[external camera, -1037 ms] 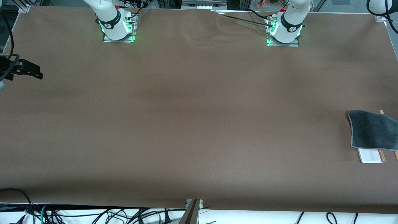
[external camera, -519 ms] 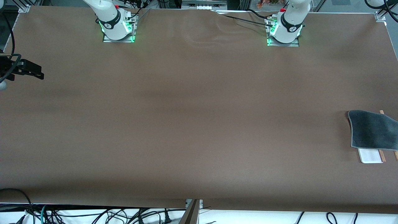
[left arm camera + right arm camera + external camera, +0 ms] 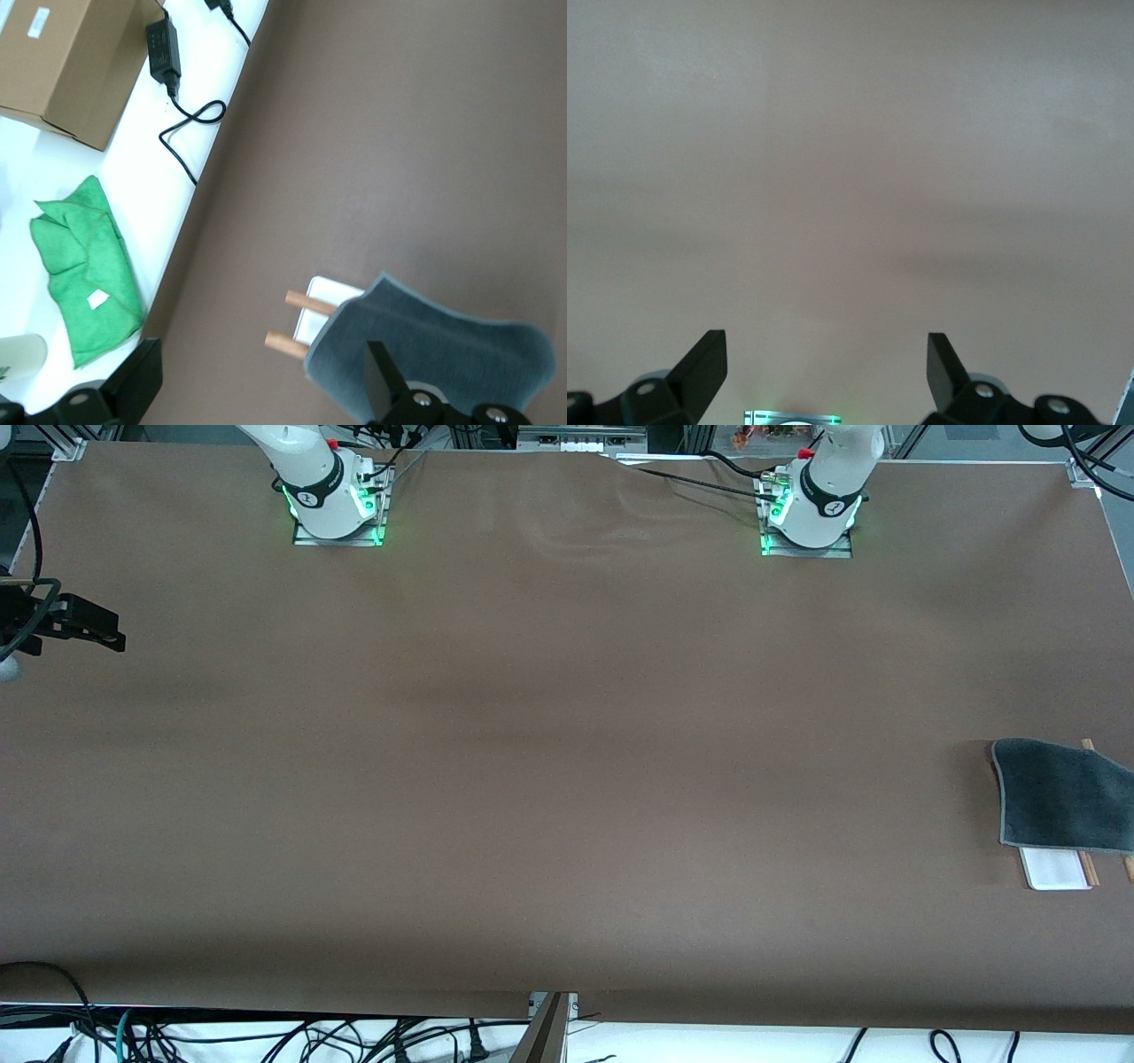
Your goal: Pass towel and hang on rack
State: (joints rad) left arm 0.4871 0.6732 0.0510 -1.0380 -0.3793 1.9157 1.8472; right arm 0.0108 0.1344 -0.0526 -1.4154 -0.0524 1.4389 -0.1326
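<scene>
Left gripper [image 3: 257, 390] stands wide open and empty, up over the rack [image 3: 321, 312], with nothing between its fingers. Check in the left wrist view that the towel [image 3: 438, 354] is draped across the rack's two wooden rods, so that only the rod ends and a corner of the white base show past the cloth.

In the front view, locate the rack [image 3: 1054, 868] at the left arm's end of the table; the towel [image 3: 1059, 795] lies over it and covers most of it.

Right gripper [image 3: 824, 372] is likewise wide open and holds nothing. You will find it over bare tabletop, well apart from the rack, at the right arm's end. Treat this arm as waiting.

Judge the hanging step as done: the cloth is on the rods and released. No grasp is called for next; you need only lift the left arm clear of the rack without snagging the towel.
</scene>
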